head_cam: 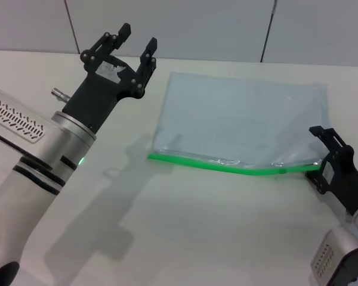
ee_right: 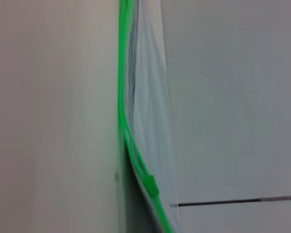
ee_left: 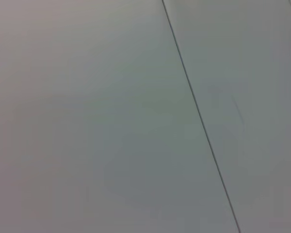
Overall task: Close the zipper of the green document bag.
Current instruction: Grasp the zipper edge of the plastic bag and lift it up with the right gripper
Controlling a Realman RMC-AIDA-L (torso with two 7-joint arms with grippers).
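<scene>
While the green document bag [head_cam: 241, 119] lies flat on the white table [head_cam: 185, 226], its zipper [head_cam: 227, 165] runs along the long edge nearest the robot, bowed slightly upward toward the right end. The right gripper [head_cam: 322, 156] sits at that right end of the strip; whether its fingers clamp the bag cannot be told. In the right wrist view the small green slider [ee_right: 150, 184] rides on the strip's two parted tracks. The left gripper [head_cam: 137, 42] hovers above the table left of the bag, fingers spread apart, holding nothing.
</scene>
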